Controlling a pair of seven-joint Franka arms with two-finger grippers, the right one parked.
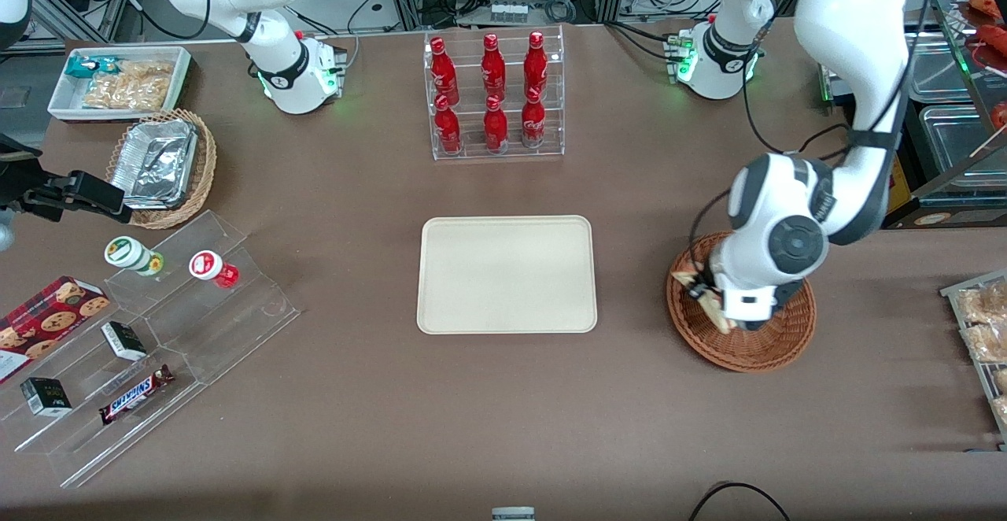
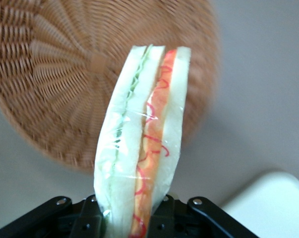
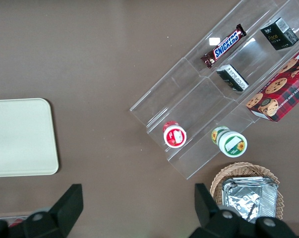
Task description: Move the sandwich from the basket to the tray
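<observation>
Clear-wrapped, the triangular white-bread sandwich (image 2: 142, 144) with red and green filling stands on edge, pinched at its base between the black fingers (image 2: 87, 218) of the left arm's gripper (image 2: 134, 220), closed on it so it can be carried. It hangs lifted above the round reddish-brown wicker basket (image 1: 759, 348) near the working arm's end of the brown table (image 1: 354, 426). Empty and flat, the cream-beige rectangular tray (image 1: 507, 273) waits at the table's middle, apparently the drop spot.
</observation>
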